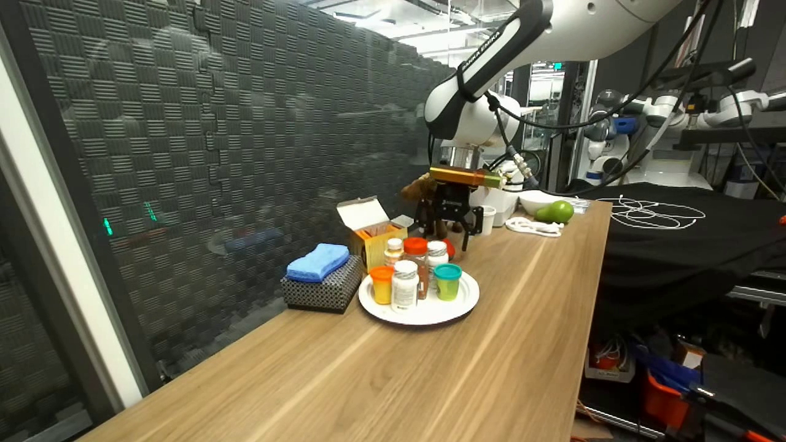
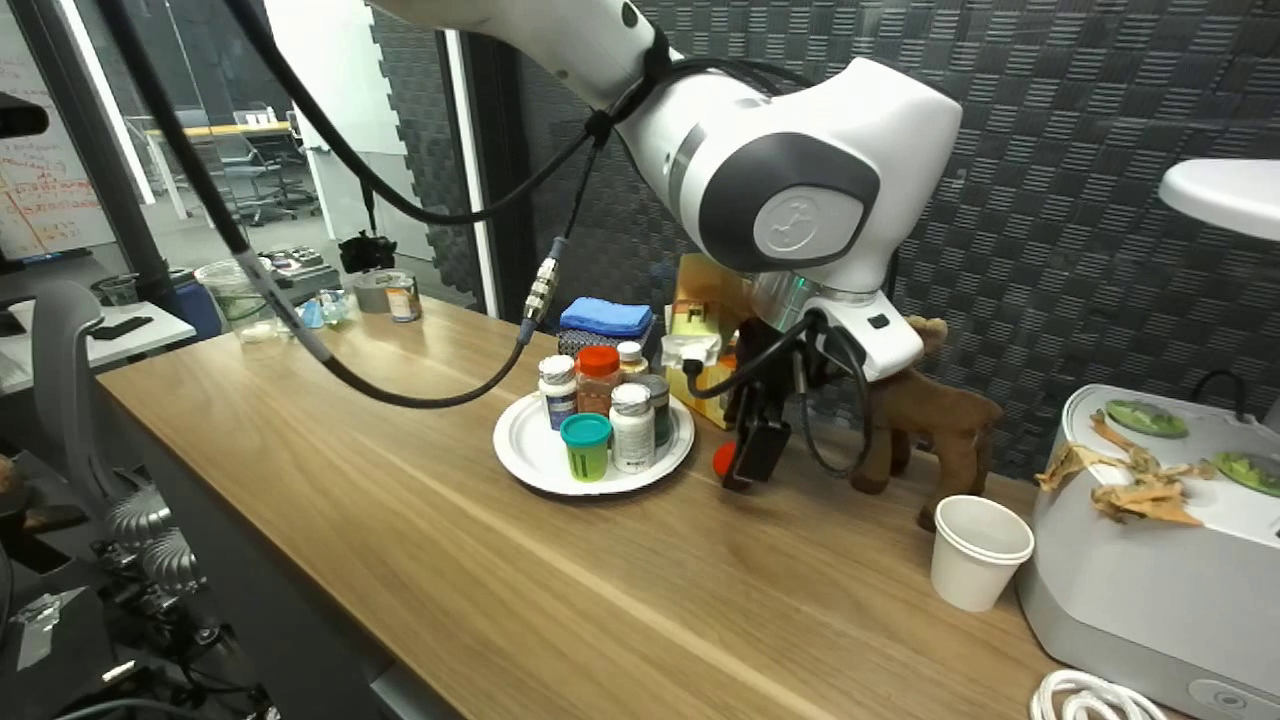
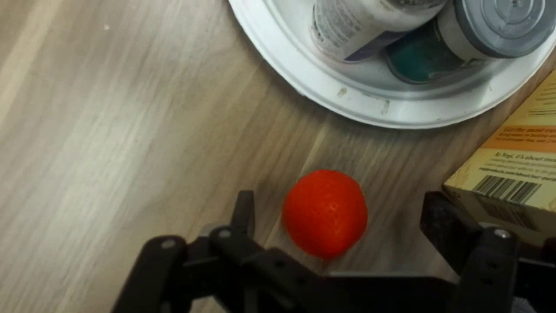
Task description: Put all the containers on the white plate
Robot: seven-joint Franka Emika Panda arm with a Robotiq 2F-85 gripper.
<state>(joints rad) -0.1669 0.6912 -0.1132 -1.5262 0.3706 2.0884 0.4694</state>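
—There's the plate (image 1: 436, 312)! And the claw (image 3: 338, 204) near it?
—Spread wide, holding nothing! Bottles (image 1: 404, 288) and tubs (image 1: 447, 288) crowd the plate, presumably as ordered; the jaws flank a red ball (image 3: 325, 213) off the plate, probably for grabbing.

The wooden table (image 1: 424, 380) bears the white plate (image 2: 525, 440), yellow carton (image 3: 517, 163) and red ball (image 3: 325, 214).

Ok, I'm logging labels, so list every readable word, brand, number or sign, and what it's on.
"FRANKA EMIKA": robot arm
"Get the most...": yellow carton
"At Yogi, it's about...": yellow carton
Too small or blurred: labels on the containers, whiteboard writing, all other print.
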